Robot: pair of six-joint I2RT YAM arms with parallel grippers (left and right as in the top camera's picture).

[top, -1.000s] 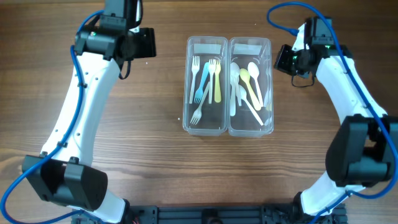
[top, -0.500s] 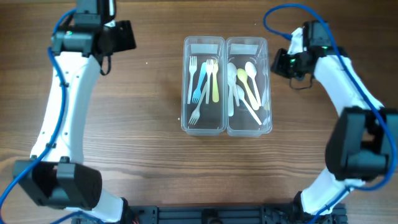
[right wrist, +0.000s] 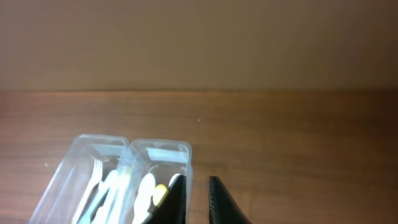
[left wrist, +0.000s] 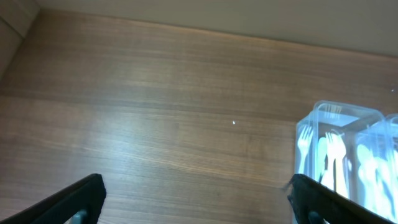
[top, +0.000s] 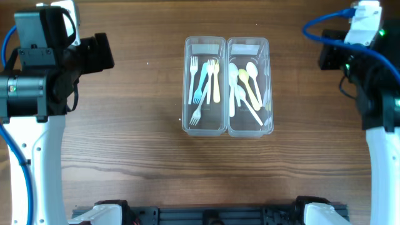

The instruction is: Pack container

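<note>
Two clear plastic containers stand side by side mid-table. The left container holds several forks, white, blue and yellow. The right container holds several spoons, white and yellow. My left gripper is far to the left of them; in the left wrist view its fingers are wide open and empty. My right gripper is to the right of them; in the right wrist view its fingers are nearly together with nothing between. Both containers show in the right wrist view.
The wooden table is bare around the containers. The fork container's rim shows at the right of the left wrist view. A wall rises behind the table's far edge.
Both arms have drawn away from the containers, the left one to the left and the right one to the right, and both look closer to the camera. The containers have not moved.
</note>
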